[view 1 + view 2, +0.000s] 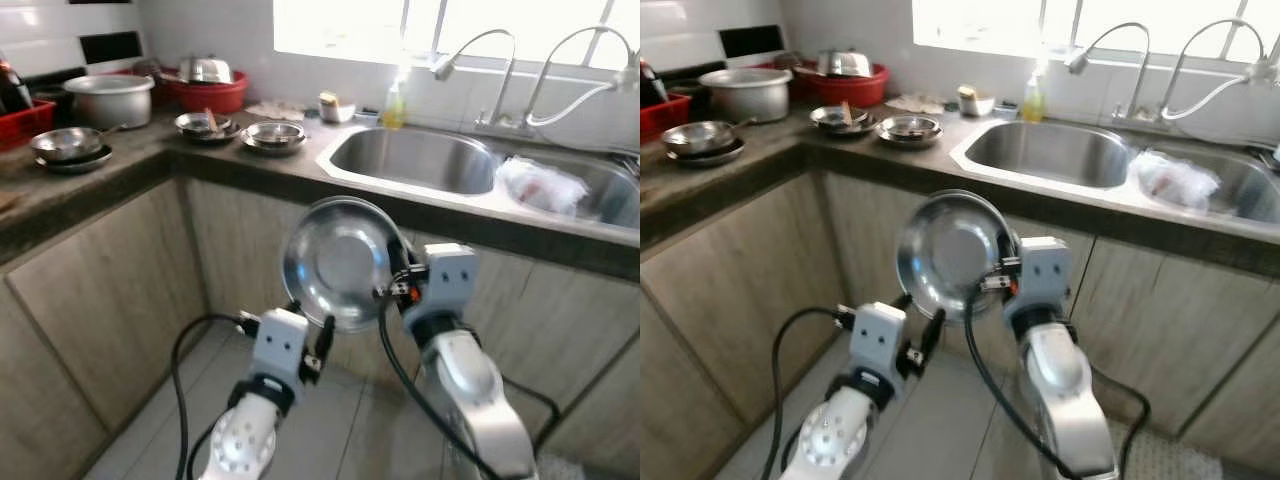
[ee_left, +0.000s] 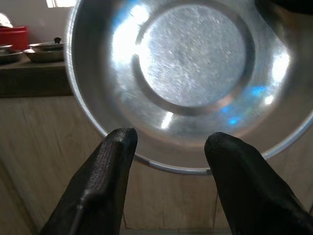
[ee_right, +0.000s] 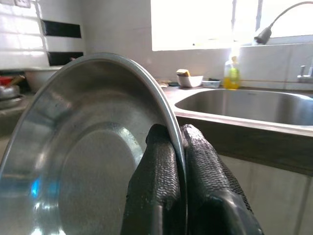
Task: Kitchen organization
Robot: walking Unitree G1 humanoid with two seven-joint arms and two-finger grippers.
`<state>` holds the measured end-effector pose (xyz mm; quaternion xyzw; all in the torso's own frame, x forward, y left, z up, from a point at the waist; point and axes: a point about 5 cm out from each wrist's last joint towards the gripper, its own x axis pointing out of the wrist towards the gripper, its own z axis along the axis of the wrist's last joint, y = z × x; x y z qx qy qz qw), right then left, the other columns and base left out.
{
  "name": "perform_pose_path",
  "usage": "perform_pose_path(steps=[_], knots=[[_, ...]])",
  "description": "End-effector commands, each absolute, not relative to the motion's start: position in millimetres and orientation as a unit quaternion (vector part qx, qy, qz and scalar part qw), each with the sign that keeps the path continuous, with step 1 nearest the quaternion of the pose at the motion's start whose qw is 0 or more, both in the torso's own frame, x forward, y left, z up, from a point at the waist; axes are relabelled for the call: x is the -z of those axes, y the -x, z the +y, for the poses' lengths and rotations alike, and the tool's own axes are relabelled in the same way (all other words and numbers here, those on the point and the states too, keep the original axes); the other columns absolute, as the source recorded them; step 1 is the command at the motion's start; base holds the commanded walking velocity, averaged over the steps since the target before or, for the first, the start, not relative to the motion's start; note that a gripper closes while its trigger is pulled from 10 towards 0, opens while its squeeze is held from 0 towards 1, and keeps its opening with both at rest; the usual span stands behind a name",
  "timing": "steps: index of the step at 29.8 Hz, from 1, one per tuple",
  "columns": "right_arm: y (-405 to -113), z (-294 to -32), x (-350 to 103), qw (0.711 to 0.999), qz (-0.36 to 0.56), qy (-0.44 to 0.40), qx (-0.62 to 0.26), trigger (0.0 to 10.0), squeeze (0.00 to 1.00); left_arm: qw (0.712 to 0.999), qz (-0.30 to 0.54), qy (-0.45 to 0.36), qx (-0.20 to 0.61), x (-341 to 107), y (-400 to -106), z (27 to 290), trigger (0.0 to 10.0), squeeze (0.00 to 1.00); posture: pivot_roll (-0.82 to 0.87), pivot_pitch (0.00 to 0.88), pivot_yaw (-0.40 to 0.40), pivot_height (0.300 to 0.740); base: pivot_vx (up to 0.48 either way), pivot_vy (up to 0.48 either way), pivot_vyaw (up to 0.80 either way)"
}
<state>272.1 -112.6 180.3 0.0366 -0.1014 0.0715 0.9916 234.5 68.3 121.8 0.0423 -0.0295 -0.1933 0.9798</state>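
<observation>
A shiny steel bowl (image 1: 340, 262) is held up on edge in front of the cabinet, below the counter's front edge, its hollow facing me. My right gripper (image 3: 175, 132) is shut on its right rim, one finger inside and one outside. My left gripper (image 2: 168, 139) is open just under the bowl's lower rim (image 2: 186, 169), its fingertips (image 2: 120, 142) apart and not touching the metal. In the left eye view the left gripper (image 1: 310, 325) sits low and left of the bowl.
The counter (image 1: 140, 165) carries steel bowls (image 1: 275, 133), pans (image 1: 68, 147), a pot (image 1: 108, 98) and a red tub (image 1: 210, 95). The left sink basin (image 1: 420, 160) is bare; the right one holds a plastic bag (image 1: 540, 185). A soap bottle (image 1: 393, 105) stands behind. Cabinet doors (image 1: 110, 290) lie close ahead.
</observation>
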Motion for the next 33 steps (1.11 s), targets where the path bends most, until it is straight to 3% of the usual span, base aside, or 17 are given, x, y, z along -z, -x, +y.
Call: perform_pose_path(steps=[1,33], knots=[[-272,-115,-186,0.99,-0.116,-0.039,-0.066,10.0,0.0,0.979,-0.041,-0.044,0.195,-128,-236,66,10.0,0.0,-0.01,0.0,-0.051,0.74,0.356,0.0,0.0],[-287,-132,-219,0.984,-0.173,-0.034,-0.037,10.0,0.0,0.977,-0.05,-0.047,0.202,-131,-239,67,10.0,0.0,0.0,0.0,-0.052,0.74,0.389,0.0,0.0]])
